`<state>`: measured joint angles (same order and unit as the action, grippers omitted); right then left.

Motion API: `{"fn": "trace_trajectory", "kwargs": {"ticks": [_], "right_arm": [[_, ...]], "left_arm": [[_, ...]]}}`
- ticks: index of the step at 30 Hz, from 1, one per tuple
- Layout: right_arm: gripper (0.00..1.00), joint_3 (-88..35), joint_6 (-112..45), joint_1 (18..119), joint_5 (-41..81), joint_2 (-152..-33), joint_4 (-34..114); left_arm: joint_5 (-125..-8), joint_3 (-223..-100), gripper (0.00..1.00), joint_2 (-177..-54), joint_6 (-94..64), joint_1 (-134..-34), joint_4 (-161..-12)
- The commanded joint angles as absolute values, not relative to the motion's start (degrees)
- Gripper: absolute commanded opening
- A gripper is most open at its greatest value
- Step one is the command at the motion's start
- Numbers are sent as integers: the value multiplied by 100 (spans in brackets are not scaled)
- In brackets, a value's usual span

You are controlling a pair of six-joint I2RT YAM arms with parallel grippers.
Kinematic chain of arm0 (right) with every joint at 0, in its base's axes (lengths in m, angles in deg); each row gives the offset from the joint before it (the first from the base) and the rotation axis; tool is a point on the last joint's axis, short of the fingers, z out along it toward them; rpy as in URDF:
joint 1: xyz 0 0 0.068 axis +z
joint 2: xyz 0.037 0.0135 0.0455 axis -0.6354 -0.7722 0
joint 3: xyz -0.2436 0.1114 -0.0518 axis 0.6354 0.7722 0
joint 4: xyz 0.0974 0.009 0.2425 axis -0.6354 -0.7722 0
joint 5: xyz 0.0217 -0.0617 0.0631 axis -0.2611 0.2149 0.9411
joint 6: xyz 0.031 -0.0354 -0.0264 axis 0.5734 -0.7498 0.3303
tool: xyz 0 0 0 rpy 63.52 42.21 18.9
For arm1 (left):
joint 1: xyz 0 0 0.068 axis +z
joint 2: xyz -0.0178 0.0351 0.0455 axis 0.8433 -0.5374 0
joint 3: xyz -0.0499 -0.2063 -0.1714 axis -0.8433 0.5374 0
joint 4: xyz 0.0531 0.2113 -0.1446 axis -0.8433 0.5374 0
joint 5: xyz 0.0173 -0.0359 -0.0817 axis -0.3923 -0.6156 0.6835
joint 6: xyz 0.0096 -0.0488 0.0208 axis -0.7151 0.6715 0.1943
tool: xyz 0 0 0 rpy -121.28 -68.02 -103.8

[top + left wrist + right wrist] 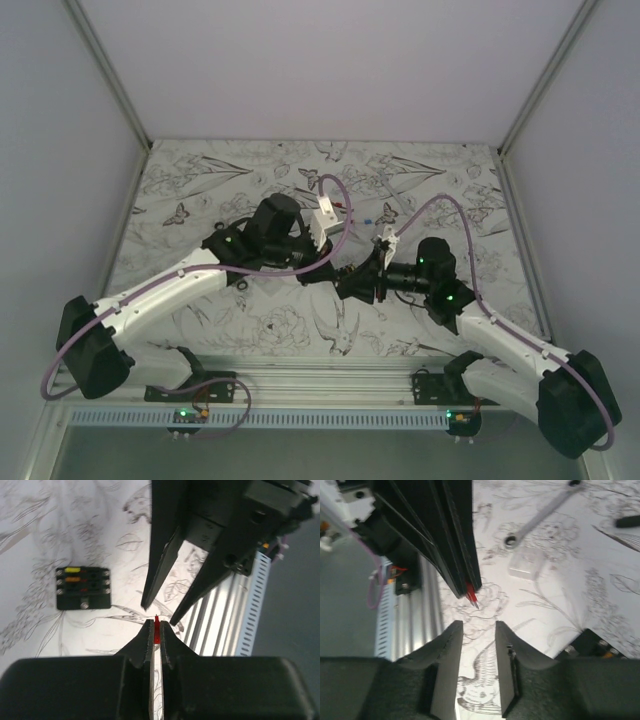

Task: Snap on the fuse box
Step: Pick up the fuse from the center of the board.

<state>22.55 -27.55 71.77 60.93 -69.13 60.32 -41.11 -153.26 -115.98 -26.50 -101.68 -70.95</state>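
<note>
**Q:** Which tool carries the part?
**A:** The left tool [156,625], jaws closed flat on a small red fuse [157,632] whose tip pokes out. The right tool [476,627] faces it tip to tip, with its jaws parted and nothing between them.

**Q:** Where is the fuse box?
**A:** The fuse box [83,587] lies flat on the table [30,540], slots up. It sits farther from the rail [220,625] at the table's near edge than the tools do. Seen from the left wrist it is off to the tool's left, apart from it, and its fuse rows run across the fingers' line. From overhead the arms hide it.

**Q:** What does it hold?
**A:** Yellow and orange fuses in the upper rows, perhaps a red one below. It is too blurred to count them.

**Q:** Which arm is nearer?
**A:** Both tools meet over one spot, so I judge neither nearer. The left, holding the fuse, would need to swing toward the box.
</note>
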Motion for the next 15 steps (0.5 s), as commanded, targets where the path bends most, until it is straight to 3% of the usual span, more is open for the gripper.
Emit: {"fn": "trace_trajectory", "kwargs": {"ticks": [1,7,15], "right_arm": [[40,2058,-2772,7121,4597,-7066,5663],[39,2007,-2376,6849,3083,-7588,5459],[34,1943,-2165,6696,2241,-8377,5386]], "left_arm": [[-5645,-15174,0,-11580,-1885,-10096,-6993],[-7376,-15028,0,-11800,-547,-10085,-6981],[-7859,-14944,0,-12290,975,-10091,-6982]]}}
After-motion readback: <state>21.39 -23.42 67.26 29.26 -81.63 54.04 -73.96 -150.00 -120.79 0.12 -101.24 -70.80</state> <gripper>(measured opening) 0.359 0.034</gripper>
